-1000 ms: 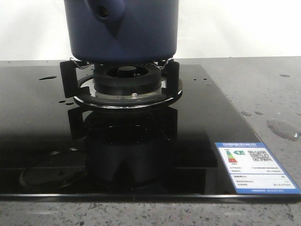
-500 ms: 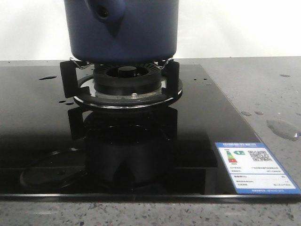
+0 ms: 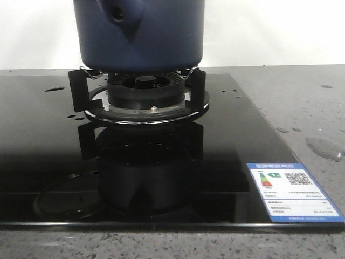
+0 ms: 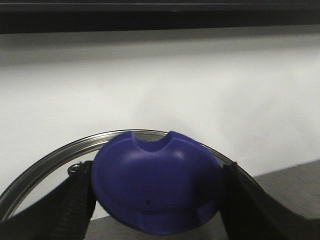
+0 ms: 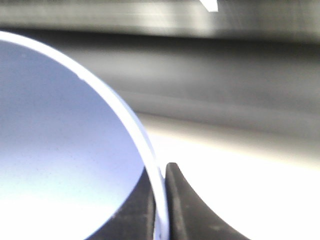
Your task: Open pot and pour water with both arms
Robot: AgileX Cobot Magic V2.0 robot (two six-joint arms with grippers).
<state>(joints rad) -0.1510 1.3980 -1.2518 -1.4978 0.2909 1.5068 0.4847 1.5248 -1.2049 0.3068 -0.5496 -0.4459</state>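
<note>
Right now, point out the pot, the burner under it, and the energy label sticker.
pot (image 3: 156, 40), front view, on its dark blue side wall.
burner (image 3: 144, 82), front view, on the black centre cap.
energy label sticker (image 3: 291, 195), front view, on the middle of its white panel.

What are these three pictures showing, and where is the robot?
The robot has two arms, and each one ends in jaws that pinch things. One camera looks forward over the stove; the other two ride on the wrists, so you see the jaws but never the whole robot.

In the front picture a dark blue pot sits on the burner of a shiny black stove. Drops of water lie on the grey counter, and a sticker is on the stove's corner.

The left wrist picture shows the left gripper closed on a blue knob with a metal-rimmed glass lid behind it.

The right wrist picture is blurry. The right gripper pinches the thin edge of a pale blue round rim; I cannot tell what it belongs to.
</note>
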